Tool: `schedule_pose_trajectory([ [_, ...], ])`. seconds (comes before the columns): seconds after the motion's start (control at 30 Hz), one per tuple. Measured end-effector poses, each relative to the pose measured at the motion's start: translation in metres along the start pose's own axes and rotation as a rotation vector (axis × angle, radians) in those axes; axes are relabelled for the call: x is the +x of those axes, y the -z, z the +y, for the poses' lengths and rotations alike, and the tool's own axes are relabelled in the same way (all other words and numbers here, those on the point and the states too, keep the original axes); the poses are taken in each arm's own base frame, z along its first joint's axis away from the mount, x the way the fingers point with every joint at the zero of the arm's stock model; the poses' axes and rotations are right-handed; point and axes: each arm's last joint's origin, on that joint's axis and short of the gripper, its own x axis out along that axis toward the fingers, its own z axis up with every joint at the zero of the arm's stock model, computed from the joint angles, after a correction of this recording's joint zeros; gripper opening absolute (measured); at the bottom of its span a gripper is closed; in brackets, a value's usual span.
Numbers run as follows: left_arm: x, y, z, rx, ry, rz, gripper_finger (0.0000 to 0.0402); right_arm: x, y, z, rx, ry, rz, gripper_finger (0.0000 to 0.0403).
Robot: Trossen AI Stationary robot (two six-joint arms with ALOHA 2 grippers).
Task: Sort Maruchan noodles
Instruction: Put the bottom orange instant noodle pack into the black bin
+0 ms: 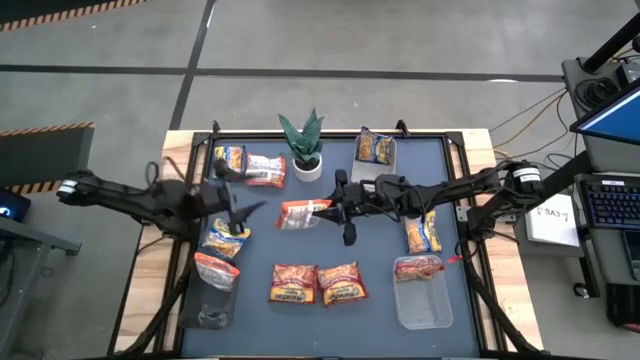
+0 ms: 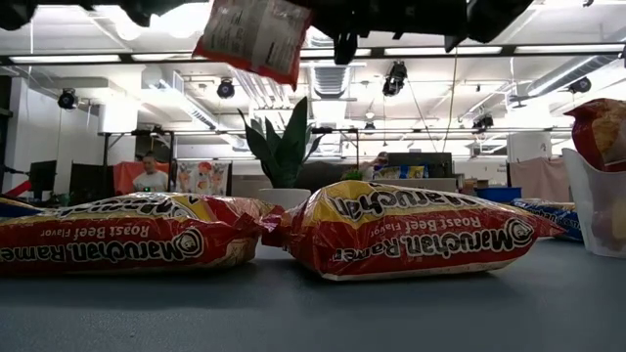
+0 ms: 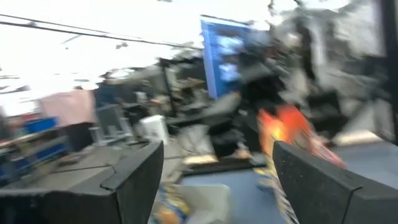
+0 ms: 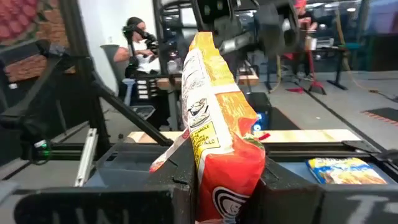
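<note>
I'm seeing the right end effector [image 4: 217, 186] pinching an orange packet [image 4: 219, 124] above the dark tabletop [image 1: 380, 310]; left end effector [image 3: 214, 180] is hanging spread, a person [image 2: 150, 176] sitting behind.

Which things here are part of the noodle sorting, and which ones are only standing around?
Part of the job:
- orange-red plastic ramen packet held by the right gripper
- two orange-red Roast Beef packets lying on the mat
- yellow-and-blue packets
- clear plastic bins
- left gripper, open

Only standing around:
- small potted green plant
- blue laptop
</note>
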Motion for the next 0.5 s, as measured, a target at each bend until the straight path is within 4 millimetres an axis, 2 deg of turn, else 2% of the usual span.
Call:
schedule_pose_trajectory([
  [0.2,-0.021,-0.015,0.017,-0.060,-0.099,-0.086,0.0279,0.018,0.010,0.002,0.037,0.029,-0.055,0.0055],
  [0.5,-0.038,-0.022,0.028,-0.143,-0.116,-0.135,0.0276,0.081,0.022,0.017,0.074,-0.004,-0.072,0.0055],
])
